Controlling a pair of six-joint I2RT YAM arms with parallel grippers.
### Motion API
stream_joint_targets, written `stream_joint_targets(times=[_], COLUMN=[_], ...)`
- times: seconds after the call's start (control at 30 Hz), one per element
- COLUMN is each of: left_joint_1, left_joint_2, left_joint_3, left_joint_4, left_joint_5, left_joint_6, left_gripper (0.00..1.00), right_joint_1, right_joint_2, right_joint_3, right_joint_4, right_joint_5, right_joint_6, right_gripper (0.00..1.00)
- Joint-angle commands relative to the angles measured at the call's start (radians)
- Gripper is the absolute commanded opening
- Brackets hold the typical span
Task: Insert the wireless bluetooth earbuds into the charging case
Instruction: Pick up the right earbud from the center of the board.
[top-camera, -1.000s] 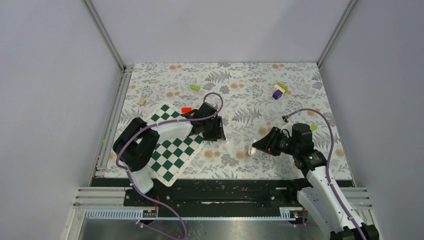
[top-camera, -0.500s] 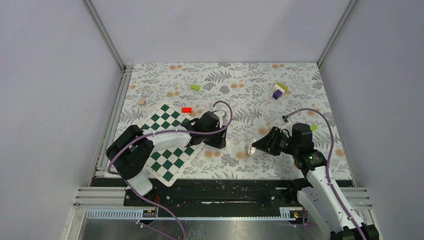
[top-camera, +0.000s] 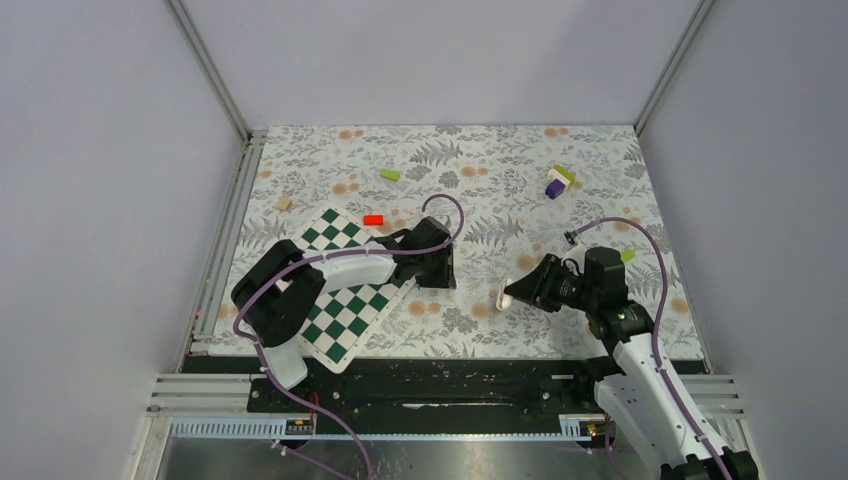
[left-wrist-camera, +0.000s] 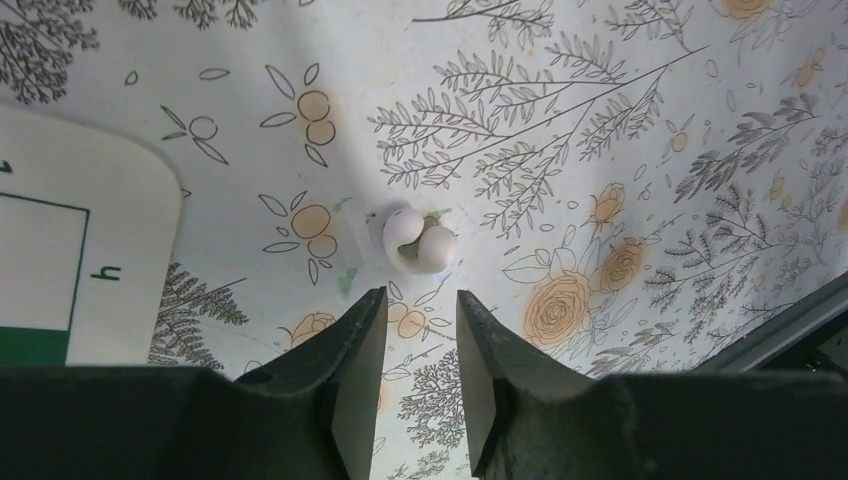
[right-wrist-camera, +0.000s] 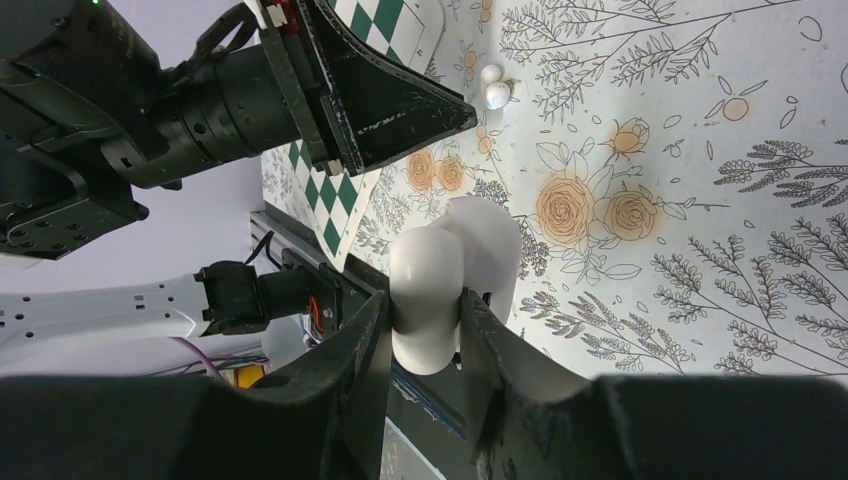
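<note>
Floral tablecloth (left-wrist-camera: 600, 100) lies under your left gripper (left-wrist-camera: 420, 300), its jaws spread and empty, with two white earbuds (left-wrist-camera: 420, 240) just ahead. Beside it, the chessboard (left-wrist-camera: 60, 200) edge reads "h". Your right gripper (right-wrist-camera: 425, 300) pinches the white charging case (right-wrist-camera: 440, 270) nearby.

**Left wrist view:** the chessboard (left-wrist-camera: 90, 230) is cut by the left edge. The earbuds (left-wrist-camera: 420, 240) show only as two touching white lobes, and their stems cannot be told.

**Right wrist view:** the right gripper (right-wrist-camera: 424, 300) covers the lower part of the charging case (right-wrist-camera: 450, 250), whose interior is hidden.

**Top view:** the left arm (top-camera: 330, 265) overlaps part of the chessboard. The case is a small white shape in the right gripper's jaws. The right arm (top-camera: 640, 370) runs off the bottom edge.
</note>
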Motion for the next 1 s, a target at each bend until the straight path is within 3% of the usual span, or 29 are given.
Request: stream_joint_targets(times=[0.0, 0.4, 0.97], left_joint_1=[-0.005, -0.003, 0.035], left_joint_2=[-0.005, 0.008, 0.025], left_joint_3=[0.028, 0.005, -0.028], left_joint_4=[-0.040, -0.017, 0.017], left_joint_5=[0.002, -0.028, -0.034], left_joint_6=[-0.144, -0.283, -0.345], left_gripper=[0.30, 0.31, 0.27], right_joint_1=[-0.003, -0.004, -0.004], right_joint_2=[-0.010, -0.011, -0.003], right_joint_3=[-0.001, 0.000, 0.001], right_joint_4=[0.032, 0.031, 0.030], right_joint_5=[-0.023, -0.025, -0.029], right_joint_6=[0.004, 0.003, 0.003], right_gripper=[0.00, 0.00, 0.00])
